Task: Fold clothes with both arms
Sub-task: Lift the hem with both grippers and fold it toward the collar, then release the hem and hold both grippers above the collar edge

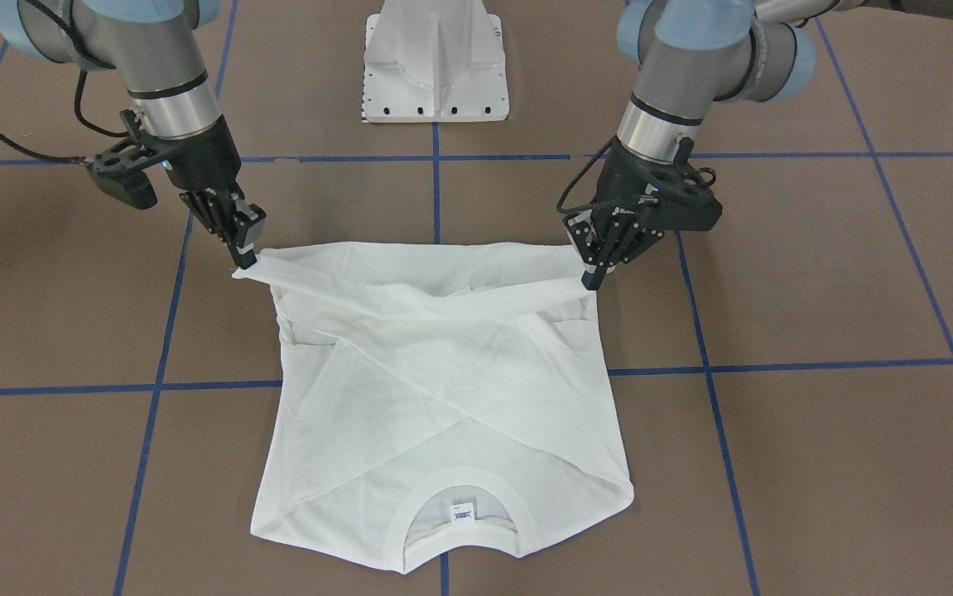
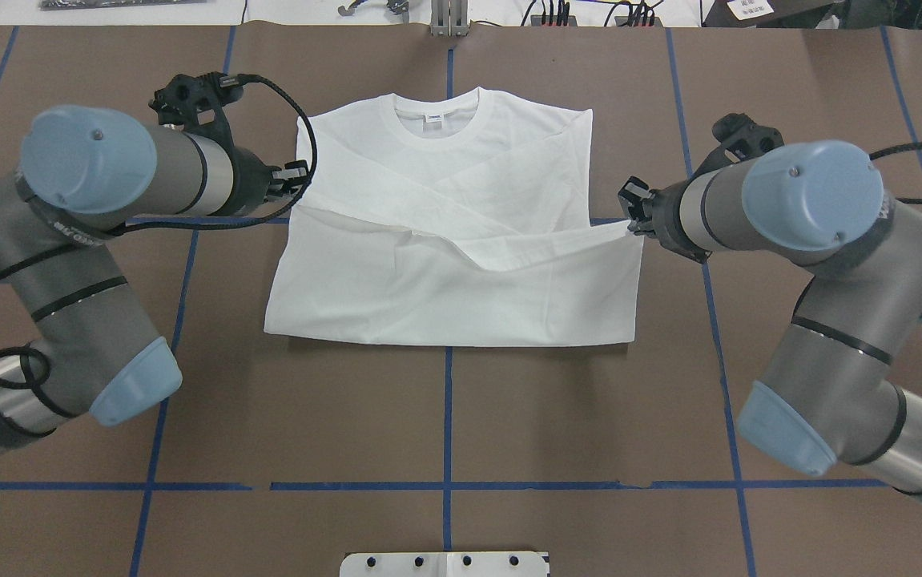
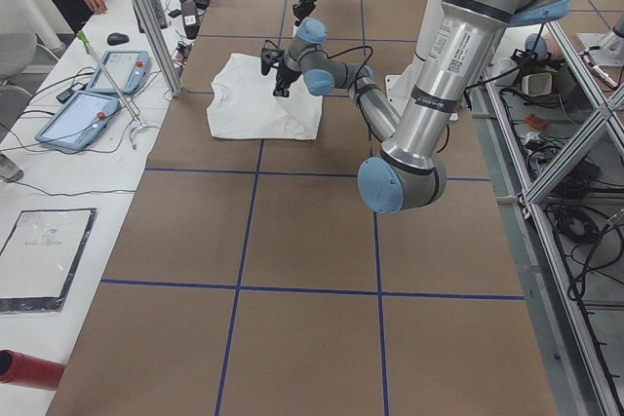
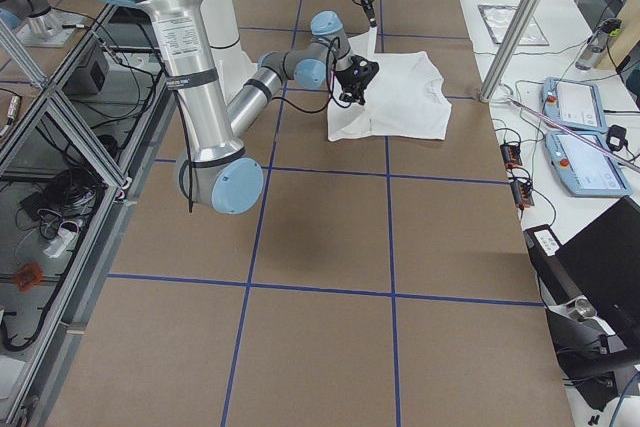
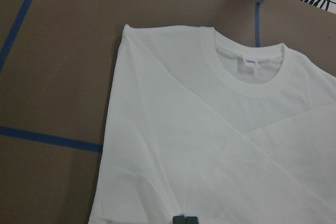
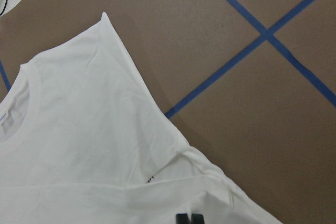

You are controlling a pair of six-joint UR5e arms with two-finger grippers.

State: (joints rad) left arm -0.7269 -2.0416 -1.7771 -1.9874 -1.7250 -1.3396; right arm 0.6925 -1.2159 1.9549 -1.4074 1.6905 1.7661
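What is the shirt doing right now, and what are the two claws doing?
T-shirt: lying on the table, sleeves crossed over its body, bottom part folded over with the hem held up by its corners.
Left claw: shut on one hem corner.
Right claw: shut on the other hem corner.
Neck label: facing up, in plain view.

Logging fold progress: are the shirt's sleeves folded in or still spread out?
Folded in. Both sleeves lie crossed over the T-shirt body, none sticking out sideways; left claw and right claw pinch its robot-side corners.
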